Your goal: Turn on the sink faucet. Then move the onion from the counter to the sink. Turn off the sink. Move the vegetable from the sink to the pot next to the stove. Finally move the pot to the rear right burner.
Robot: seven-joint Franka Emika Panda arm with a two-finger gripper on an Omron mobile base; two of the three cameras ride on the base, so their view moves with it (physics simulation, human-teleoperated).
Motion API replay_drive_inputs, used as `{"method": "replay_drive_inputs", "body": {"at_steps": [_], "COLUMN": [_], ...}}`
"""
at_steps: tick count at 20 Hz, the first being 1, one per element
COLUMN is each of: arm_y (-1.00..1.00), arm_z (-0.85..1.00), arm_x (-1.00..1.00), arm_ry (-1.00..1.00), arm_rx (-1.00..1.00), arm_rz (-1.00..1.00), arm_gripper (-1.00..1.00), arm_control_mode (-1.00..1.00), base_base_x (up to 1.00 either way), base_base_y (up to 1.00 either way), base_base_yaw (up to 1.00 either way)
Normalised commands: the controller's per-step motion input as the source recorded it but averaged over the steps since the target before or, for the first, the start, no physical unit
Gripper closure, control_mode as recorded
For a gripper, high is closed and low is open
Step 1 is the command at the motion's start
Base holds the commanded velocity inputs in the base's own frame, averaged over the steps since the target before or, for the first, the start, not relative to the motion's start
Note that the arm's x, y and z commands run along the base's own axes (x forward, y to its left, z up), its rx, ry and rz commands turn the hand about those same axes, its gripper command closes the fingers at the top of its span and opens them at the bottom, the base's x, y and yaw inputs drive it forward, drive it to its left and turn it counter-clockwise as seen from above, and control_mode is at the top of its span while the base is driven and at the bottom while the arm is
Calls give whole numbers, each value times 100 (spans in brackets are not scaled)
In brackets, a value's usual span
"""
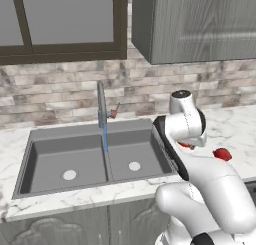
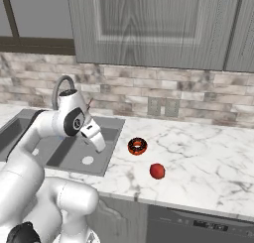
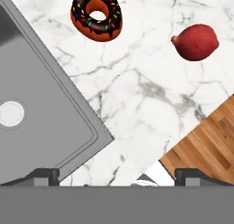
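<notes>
reaching with fingers (image 3: 45,175) spread wide, we risk grabbing the donut (image 3: 97,14) beside the onion (image 3: 195,42) ahead.

The sink (image 1: 42,139) is set into the worktop (image 2: 198,157), at its left part, with the faucet (image 1: 101,105) standing behind the divider between the two basins. To the right of the sink, on the worktop, a doughnut (image 2: 137,146) lies just beside the sink's right rim. The onion (image 2: 157,171) lies further right and nearer the worktop's front edge, apart from the doughnut.
</notes>
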Motion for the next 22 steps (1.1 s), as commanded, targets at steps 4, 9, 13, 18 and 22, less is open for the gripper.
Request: {"method": "replay_drive_inputs", "body": {"at_steps": [4, 9, 13, 18, 22], "arm_y": [-48, -45, -42, -46, -51], "arm_z": [22, 29, 6, 0, 0], "arm_x": [-51, -36, -13, 0, 2], "arm_ry": [13, 16, 14, 12, 11], "arm_rx": [0, 0, 0, 0, 0], "arm_rz": [0, 0, 2, 9, 13], "arm_gripper": [-100, -100, -100, -100, -100], "arm_control_mode": [-100, -100, -100, -100, -100], "base_base_x": [0, 0, 0, 0, 0], "base_base_y": [0, 0, 0, 0, 0], "base_base_yaw": [0, 0, 0, 0, 0]}}
